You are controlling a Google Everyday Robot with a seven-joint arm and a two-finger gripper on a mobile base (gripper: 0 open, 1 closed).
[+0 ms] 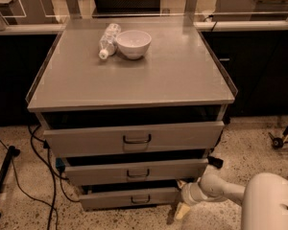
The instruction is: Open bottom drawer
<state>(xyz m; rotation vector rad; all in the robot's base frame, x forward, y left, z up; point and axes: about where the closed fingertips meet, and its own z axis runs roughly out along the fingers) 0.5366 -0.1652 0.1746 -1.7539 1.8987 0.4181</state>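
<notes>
The bottom drawer [129,198] is the lowest, shortest grey front of three on the metal cabinet, with a small dark wire handle [140,200] at its centre. It stands slightly pulled out, like the two above it. My gripper [178,210] is low at the drawer's right end, beside its front corner, on a white arm [216,189] that reaches in from the lower right. The gripper is right of the handle and not on it.
A white bowl [133,43] and a lying plastic bottle [108,40] sit on the cabinet top [134,80]. Black cables [36,176] run over the speckled floor at the left. A castor [277,142] stands at the right. Dark counters lie behind.
</notes>
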